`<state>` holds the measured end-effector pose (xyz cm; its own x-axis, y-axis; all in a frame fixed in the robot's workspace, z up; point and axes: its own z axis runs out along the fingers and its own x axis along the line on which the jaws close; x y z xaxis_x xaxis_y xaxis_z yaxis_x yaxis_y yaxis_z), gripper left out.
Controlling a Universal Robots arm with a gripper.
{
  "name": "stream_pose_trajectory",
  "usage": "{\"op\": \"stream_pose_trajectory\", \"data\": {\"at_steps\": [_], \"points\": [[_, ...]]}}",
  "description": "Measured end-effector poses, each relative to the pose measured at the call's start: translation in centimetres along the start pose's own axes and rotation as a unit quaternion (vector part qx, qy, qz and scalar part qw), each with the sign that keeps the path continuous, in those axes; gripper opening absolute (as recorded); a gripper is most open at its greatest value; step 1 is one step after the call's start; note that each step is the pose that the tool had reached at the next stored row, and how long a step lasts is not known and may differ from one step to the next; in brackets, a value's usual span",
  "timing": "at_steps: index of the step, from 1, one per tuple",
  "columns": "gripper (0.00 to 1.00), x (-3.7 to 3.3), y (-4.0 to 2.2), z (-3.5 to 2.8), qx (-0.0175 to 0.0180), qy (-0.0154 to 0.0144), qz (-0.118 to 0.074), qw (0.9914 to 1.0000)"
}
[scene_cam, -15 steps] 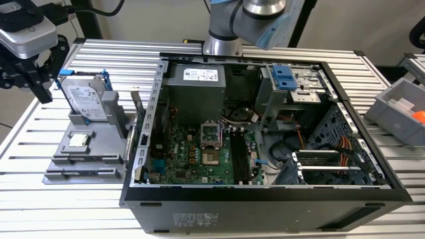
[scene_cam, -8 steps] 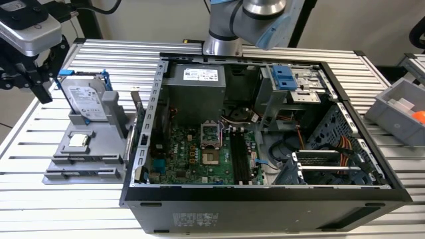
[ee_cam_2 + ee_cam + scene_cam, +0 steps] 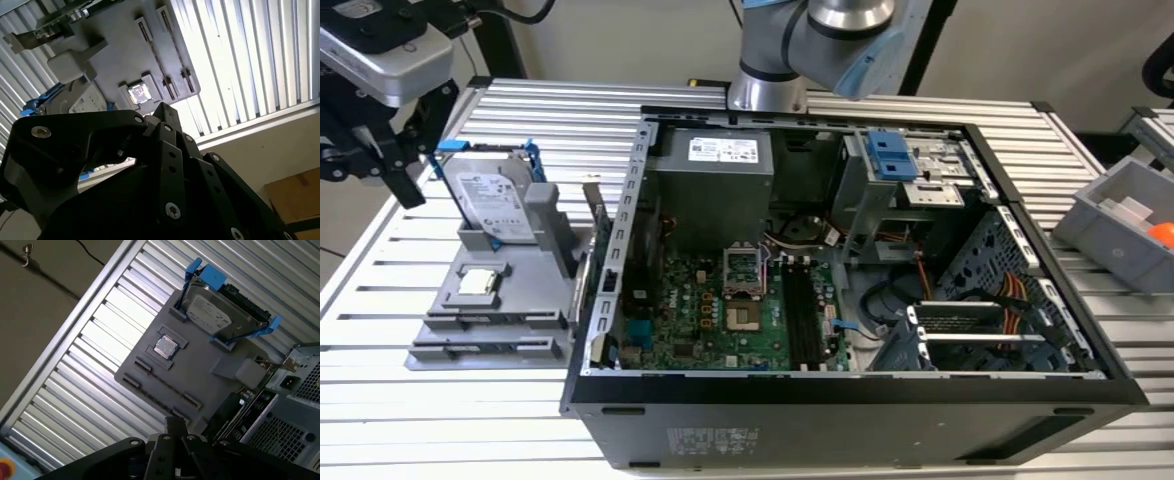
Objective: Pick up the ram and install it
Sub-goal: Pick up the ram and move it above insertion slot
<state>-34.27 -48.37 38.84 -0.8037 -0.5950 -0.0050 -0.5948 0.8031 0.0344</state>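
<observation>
One computer case [image 3: 854, 425], one hard drive [image 3: 494, 195], one chip [image 3: 479, 282], one grey fixture [image 3: 523, 296].

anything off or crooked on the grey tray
Nothing stands out. The silver hard drive in its blue bracket stands on edge in the grey tray, and the small square silver chip lies flat in its pocket.

Table [image 3: 854, 100]: silvery, ribbed in long parallel slats.
Computer case [image 3: 854, 420]: black outside, grey metal inside.
Motherboard [image 3: 707, 325]: green, with black memory slots [image 3: 803, 315].
Hard drive [image 3: 494, 195]: silver with a white label, held in a blue bracket [image 3: 212, 275].
Holder tray [image 3: 467, 335]: plain grey.
Square chip [image 3: 165, 347]: shiny silver.
Power supply [image 3: 707, 190]: grey with a white label.
Drive-bay latch [image 3: 891, 158]: blue.
Cables [image 3: 1014, 300]: orange and yellow.
Bin [image 3: 1107, 215]: grey, with an orange item [image 3: 1161, 233] inside.
Robot arm [image 3: 781, 40]: silver, with a pale blue cap [image 3: 867, 60].
Gripper [image 3: 175, 430]: black.
</observation>
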Motion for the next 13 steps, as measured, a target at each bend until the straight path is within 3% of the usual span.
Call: {"op": "stream_pose_trajectory", "data": {"at_steps": [6,13], "points": [[0.0,0.0,0.0,0.0,-0.0001,0.001,-0.03,0.99956],[0.0,0.0,0.0,0.0,-0.0002,0.0023,-0.064,0.99795]]}}
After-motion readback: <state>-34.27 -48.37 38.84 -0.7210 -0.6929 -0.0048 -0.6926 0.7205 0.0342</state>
